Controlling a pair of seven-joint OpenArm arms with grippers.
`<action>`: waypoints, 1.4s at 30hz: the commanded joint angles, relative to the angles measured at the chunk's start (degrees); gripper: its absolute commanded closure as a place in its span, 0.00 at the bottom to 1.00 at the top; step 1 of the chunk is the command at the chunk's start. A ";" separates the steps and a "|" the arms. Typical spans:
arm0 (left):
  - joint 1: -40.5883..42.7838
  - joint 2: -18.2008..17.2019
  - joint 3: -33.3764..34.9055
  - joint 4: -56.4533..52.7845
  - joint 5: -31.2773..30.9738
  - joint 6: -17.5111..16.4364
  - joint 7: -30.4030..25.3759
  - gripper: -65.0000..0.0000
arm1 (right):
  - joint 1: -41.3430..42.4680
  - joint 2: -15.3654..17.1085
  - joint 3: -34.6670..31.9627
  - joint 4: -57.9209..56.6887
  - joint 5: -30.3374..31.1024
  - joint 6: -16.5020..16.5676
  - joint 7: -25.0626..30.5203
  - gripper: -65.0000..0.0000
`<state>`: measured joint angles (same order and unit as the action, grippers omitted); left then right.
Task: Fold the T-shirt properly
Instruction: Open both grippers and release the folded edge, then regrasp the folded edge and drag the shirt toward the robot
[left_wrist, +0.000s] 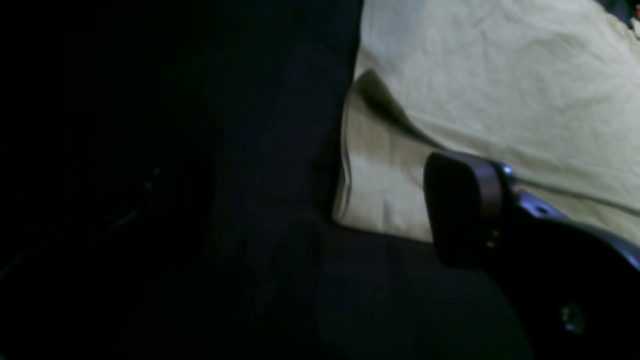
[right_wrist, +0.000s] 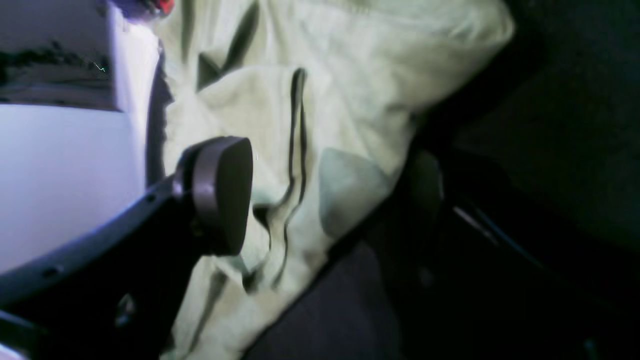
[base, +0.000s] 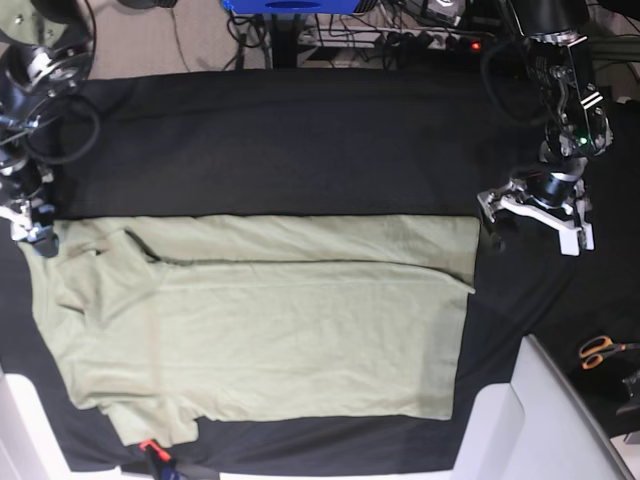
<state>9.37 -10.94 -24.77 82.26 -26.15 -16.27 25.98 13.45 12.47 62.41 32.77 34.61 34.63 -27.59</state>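
In the left wrist view, one dark finger (left_wrist: 462, 215) of the left gripper is hovering over the black table cloth (left_wrist: 260, 200) at a folded corner of the pale green T-shirt (left_wrist: 500, 85), nothing between its spread jaws. In the right wrist view, the right gripper (right_wrist: 325, 195) is standing with jaws apart over a rumpled, creased part of the T-shirt (right_wrist: 350, 90), clamping no cloth. In the base view, the T-shirt (base: 270, 340) is lying across the black table cloth (base: 280, 140) with its far edge folded over, the left gripper (base: 535, 215) sitting just off its right edge and the right gripper (base: 25, 225) at its left edge, while scissors (base: 600, 351) are resting well apart at the right.
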 joint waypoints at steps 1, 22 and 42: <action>-0.44 -0.53 -0.24 1.04 -0.71 -0.12 -1.23 0.00 | 0.66 1.99 0.14 -1.17 -0.81 -1.27 1.18 0.36; -0.53 4.04 -0.85 -3.88 -0.79 -0.12 -1.23 0.00 | 2.77 5.24 -4.52 -10.23 -0.81 -1.27 6.89 0.99; -10.38 9.14 -5.95 -21.12 -0.79 -0.04 -1.23 0.00 | 2.68 5.16 -4.70 -10.14 -0.81 -1.27 5.13 1.00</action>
<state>-1.04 -2.35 -31.00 61.43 -27.24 -16.67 21.71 15.79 17.30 57.74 22.63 33.26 33.45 -21.41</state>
